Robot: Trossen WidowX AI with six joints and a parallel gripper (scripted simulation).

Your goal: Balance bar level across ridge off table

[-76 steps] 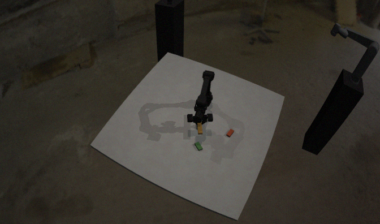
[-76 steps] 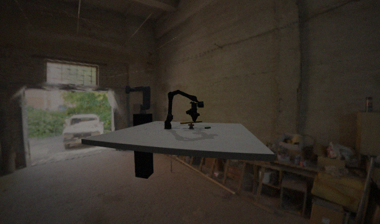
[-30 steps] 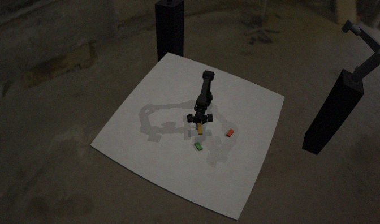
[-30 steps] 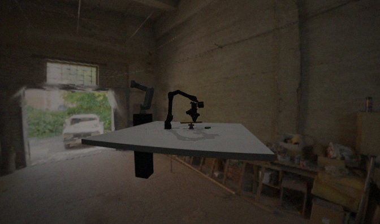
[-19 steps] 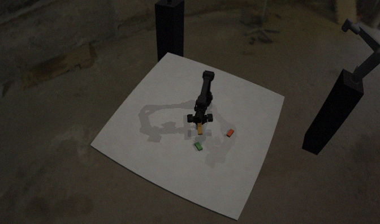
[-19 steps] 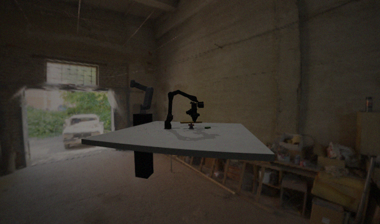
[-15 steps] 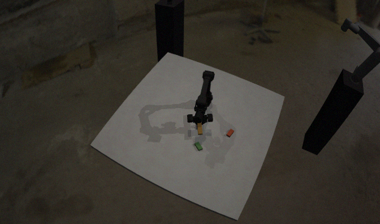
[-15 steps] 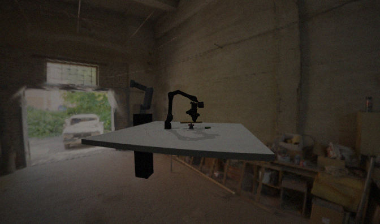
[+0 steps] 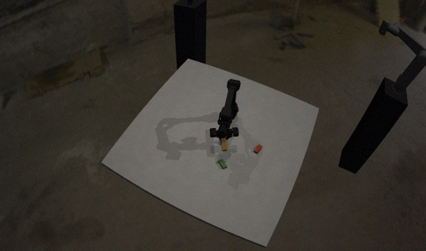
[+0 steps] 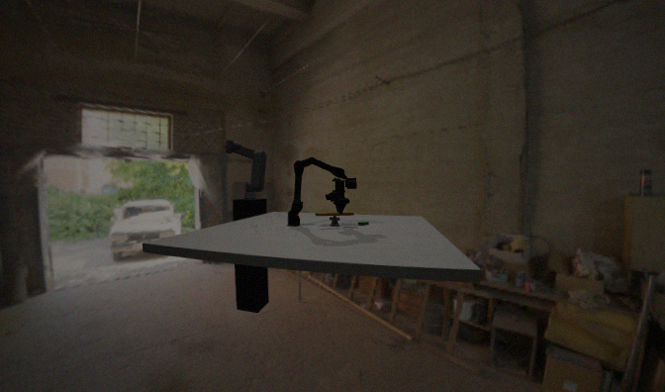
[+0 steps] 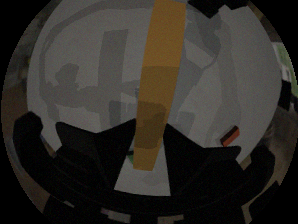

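Note:
The orange bar [image 9: 224,146] [image 10: 323,214] [image 11: 162,45] is off the table and looks about level in the exterior view. My gripper [image 10: 340,213] [image 11: 150,124] is open and has let go of the bar, with the fingers just above it. The ridge [image 10: 334,224] is a small dark peaked shape on the table, below the bar in the exterior view. The ridge is hidden in the top view and mostly covered by the bar in the wrist view. I cannot tell whether the bar touches it.
A green block [image 9: 222,163] [image 10: 363,223] lies in front of the arm on the white table [image 9: 180,184] [image 10: 281,249]. A red block [image 9: 258,149] [image 11: 230,135] lies to one side. Another arm [image 9: 413,68] [image 10: 257,170] stands on a black pedestal beyond the table.

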